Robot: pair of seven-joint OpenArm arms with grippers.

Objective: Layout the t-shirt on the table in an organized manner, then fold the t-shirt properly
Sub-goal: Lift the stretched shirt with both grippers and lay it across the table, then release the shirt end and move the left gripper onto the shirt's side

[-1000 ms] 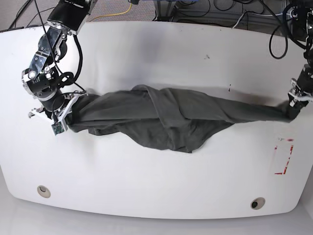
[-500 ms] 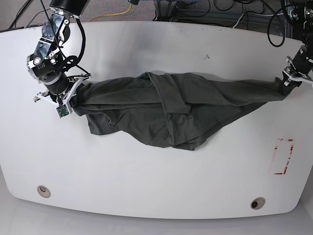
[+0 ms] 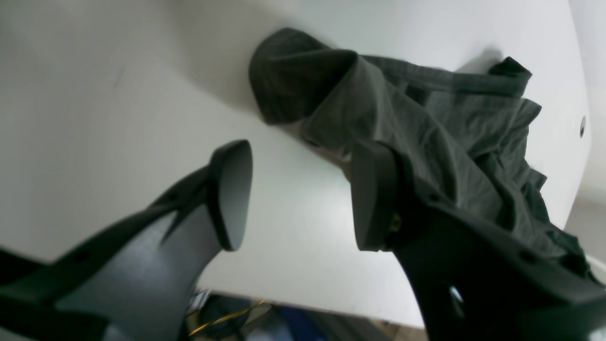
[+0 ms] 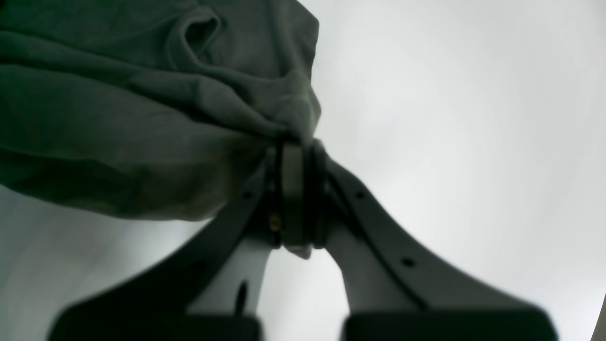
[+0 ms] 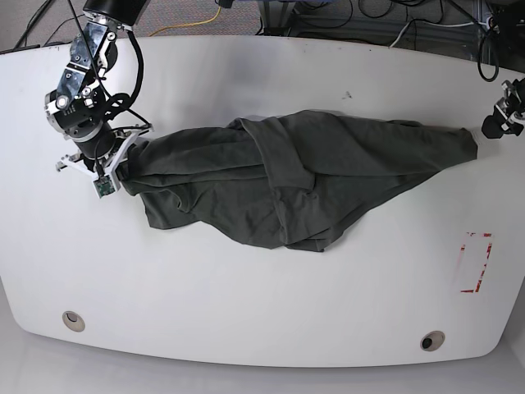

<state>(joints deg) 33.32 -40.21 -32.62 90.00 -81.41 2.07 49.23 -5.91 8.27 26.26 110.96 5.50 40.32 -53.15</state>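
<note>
Broadly, the table (image 5: 262, 287) fills the base view, a glossy white top with curved edges, a round grommet hole (image 5: 73, 320) at lower left, another (image 5: 431, 341) at lower right, and a red tape rectangle (image 5: 475, 263) near the right edge. No brand, label or readable writing shows anywhere on it or on the cloth.

Across the middle of that view lies the t-shirt (image 5: 287, 180), dark charcoal and wrinkled, stretched from the left side to a narrow end at the right, its widest bunched part sagging toward the centre.

At the left of the base view the right gripper (image 5: 115, 171) sits on the shirt's left end; the right wrist view shows its jaws pressed together with a fold of the fabric (image 4: 156, 109) pinched between them.

At the far right edge, the left gripper (image 5: 497, 123) stands just beside the shirt's narrow end. In the left wrist view its fingers (image 3: 232, 194) are spread apart with bare table between them; nothing is held. Cloth (image 3: 426, 123) lies behind the right-hand finger in that frame, though whether it touches cannot be told.
</note>
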